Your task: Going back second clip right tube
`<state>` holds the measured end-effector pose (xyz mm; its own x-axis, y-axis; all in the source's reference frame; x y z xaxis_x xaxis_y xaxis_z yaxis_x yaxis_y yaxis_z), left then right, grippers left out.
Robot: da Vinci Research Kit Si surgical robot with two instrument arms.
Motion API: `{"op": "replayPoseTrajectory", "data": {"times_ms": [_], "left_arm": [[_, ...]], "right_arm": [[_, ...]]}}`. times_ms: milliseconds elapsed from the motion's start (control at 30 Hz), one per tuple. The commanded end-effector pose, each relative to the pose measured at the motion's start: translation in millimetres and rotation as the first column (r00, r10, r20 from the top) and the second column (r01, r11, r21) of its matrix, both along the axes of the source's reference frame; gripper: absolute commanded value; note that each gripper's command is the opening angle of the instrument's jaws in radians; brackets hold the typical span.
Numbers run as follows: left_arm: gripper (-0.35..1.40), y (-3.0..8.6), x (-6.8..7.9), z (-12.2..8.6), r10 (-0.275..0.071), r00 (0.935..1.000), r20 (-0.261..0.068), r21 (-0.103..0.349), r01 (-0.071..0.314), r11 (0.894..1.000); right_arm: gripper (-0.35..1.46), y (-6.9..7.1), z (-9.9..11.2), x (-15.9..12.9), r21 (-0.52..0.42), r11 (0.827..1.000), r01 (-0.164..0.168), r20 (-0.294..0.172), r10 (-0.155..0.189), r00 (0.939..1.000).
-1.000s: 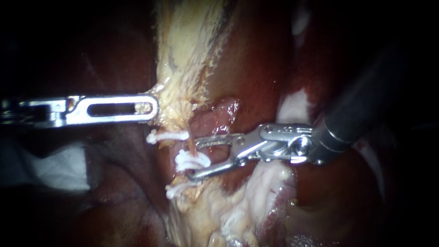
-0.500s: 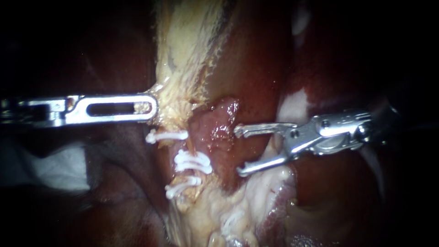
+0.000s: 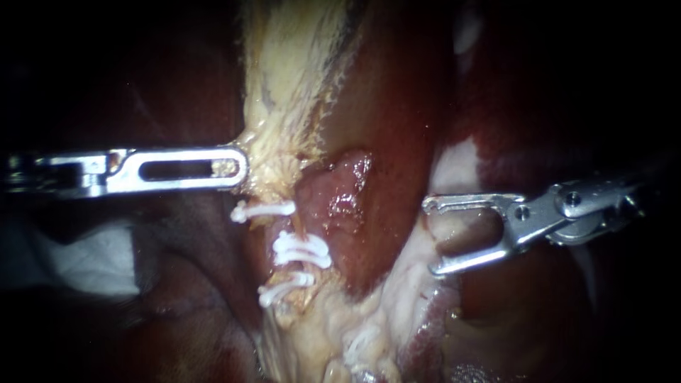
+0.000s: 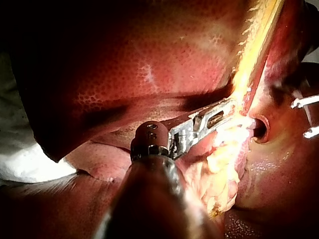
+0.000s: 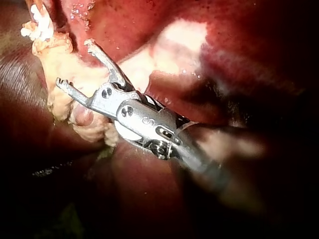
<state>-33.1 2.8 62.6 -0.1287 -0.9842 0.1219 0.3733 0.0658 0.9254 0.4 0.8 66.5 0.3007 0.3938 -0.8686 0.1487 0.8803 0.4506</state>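
Observation:
A thin tube (image 3: 296, 228) runs down through pale yellow tissue (image 3: 284, 106) and carries four white clips: an upper clip (image 3: 262, 210), two middle clips close together and a lower clip (image 3: 284, 291). My left instrument (image 3: 237, 167) holds the yellow tissue just above the clips with its slotted jaws shut on it, as the left wrist view (image 4: 219, 115) also shows. My right instrument (image 3: 430, 237) stands well right of the clips, jaws open and empty, over pale tissue. In the right wrist view (image 5: 75, 63) the open jaws point toward the clips (image 5: 37, 22).
Dark red liver (image 3: 397, 106) surrounds the site. A pinkish red lump (image 3: 340, 191) sits right of the clips. Pale fatty tissue (image 3: 355, 333) lies below them. White gauze (image 3: 78, 255) lies at the left, under the left instrument's shaft.
My right instrument has drawn back to the right, away from the middle clips it straddled, with its jaws still open. The left instrument and the clips have stayed put.

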Motion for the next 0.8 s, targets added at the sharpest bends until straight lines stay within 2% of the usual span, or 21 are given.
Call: {"op": "replayPoseTrajectory", "data": {"times_ms": [33,133,400,600,800], "left_arm": [[-0.35,0.0,-0.1,0.3,-0.002,1.0000,-0.003,-0.001,0.002,1.000],[-0.35,-0.2,-0.8,1.3,0.001,1.0000,0.002,-0.005,-0.001,1.000],[-0.35,-0.7,-2.9,4.8,0.035,0.9992,-0.021,-0.012,-0.035,0.999],[-0.35,-1.4,-4.7,7.8,0.052,0.9981,-0.034,0.007,-0.052,0.999],[-0.35,-1.2,-5.1,8.9,0.055,0.9977,-0.041,0.011,-0.055,0.998]], "right_arm": [[0.60,0.0,-0.2,0.1,0.002,1.000,-0.002,-0.003,0.002,1.0000],[0.60,0.1,-0.4,0.1,0.004,1.000,-0.005,-0.005,0.005,1.0000],[0.60,0.3,-0.5,0.1,0.006,1.000,-0.013,-0.010,0.013,0.9999],[0.60,0.4,-0.6,0.1,0.008,1.000,-0.015,-0.009,0.015,0.9999],[0.60,0.7,-0.7,0.2,0.010,1.000,-0.021,-0.012,0.021,0.9997]]}}
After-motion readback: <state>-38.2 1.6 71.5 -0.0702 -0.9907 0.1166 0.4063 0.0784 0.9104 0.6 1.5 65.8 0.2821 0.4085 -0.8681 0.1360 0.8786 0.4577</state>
